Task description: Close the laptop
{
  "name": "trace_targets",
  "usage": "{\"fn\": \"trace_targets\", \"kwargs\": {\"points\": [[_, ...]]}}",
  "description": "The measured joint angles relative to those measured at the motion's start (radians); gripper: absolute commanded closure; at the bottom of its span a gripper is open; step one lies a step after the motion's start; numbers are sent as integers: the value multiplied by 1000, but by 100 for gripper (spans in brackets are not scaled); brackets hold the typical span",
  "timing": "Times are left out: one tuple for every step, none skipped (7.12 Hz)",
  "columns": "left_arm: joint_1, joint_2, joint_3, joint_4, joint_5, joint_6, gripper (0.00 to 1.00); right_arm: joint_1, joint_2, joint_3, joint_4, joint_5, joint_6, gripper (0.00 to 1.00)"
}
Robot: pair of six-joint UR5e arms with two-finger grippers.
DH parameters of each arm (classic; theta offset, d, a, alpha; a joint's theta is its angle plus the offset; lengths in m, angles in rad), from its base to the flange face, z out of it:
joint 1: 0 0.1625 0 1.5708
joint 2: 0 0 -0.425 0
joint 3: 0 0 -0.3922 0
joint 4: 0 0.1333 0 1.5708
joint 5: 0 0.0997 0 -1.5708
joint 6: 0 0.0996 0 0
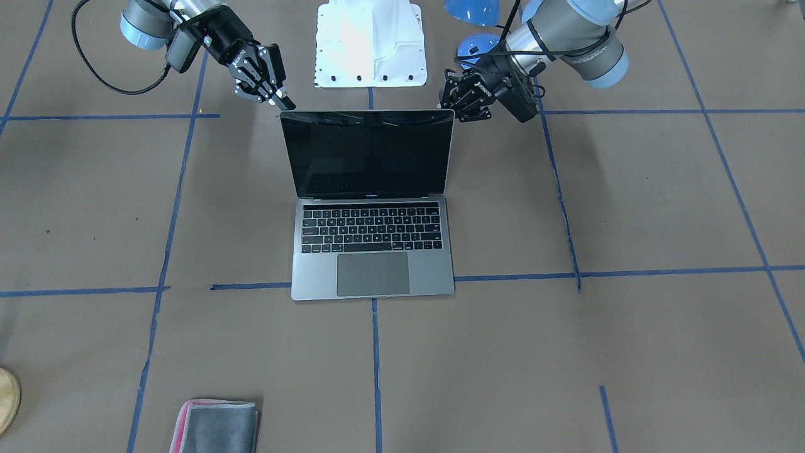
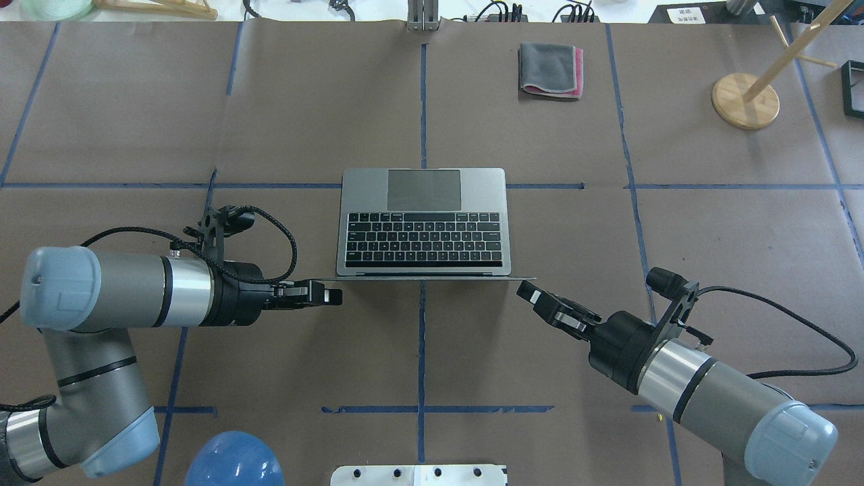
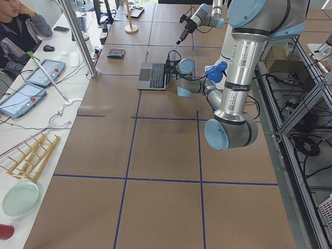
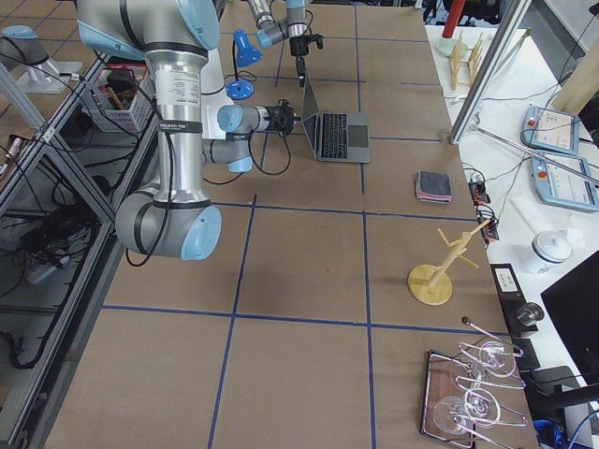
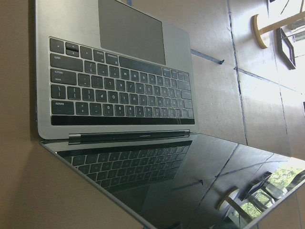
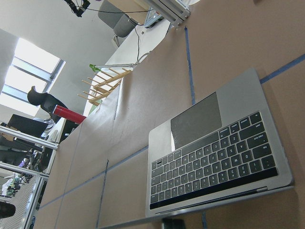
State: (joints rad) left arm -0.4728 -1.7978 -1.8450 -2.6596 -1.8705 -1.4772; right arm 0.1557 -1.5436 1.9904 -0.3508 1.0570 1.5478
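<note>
The laptop (image 2: 424,223) lies open in the middle of the table, its glossy black screen (image 1: 368,154) standing nearly upright and facing away from the robot. It also shows in the left wrist view (image 5: 119,90) and the right wrist view (image 6: 214,157). My left gripper (image 2: 332,295) is shut and empty, just behind the lid's top corner on the robot's left; in the front view it is on the right (image 1: 445,97). My right gripper (image 2: 528,293) is shut and empty, just behind the lid's other top corner (image 1: 284,102). Neither clearly touches the lid.
A folded grey-and-pink cloth (image 2: 550,69) lies at the far side of the table. A wooden stand (image 2: 744,100) is at the far right. A blue dome (image 2: 233,459) and a white base plate (image 1: 370,47) sit by the robot's base. A person (image 3: 21,26) sits beyond the table.
</note>
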Motion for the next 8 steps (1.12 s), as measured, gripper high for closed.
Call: {"fn": "trace_targets", "kwargs": {"points": [[-7,0,2,1,4,0,100,5,4,-5,-5,0,0,97],[-17,-4,4,4,8,-6,100,12,20,-20,-9,0,0,97],[-33,-10,6,10,9,-19,100,26,52,-45,-20,0,1,97],[-45,-15,10,14,10,-29,100,40,75,-64,-30,2,3,97],[-58,-21,15,17,10,-33,100,53,85,-72,-34,4,4,97],[-71,-29,20,19,10,-34,100,66,88,-76,-37,7,5,97],[-81,-34,23,22,11,-35,100,78,89,-77,-41,12,6,97],[-90,-38,26,26,11,-35,100,90,89,-78,-45,17,6,98]]}}
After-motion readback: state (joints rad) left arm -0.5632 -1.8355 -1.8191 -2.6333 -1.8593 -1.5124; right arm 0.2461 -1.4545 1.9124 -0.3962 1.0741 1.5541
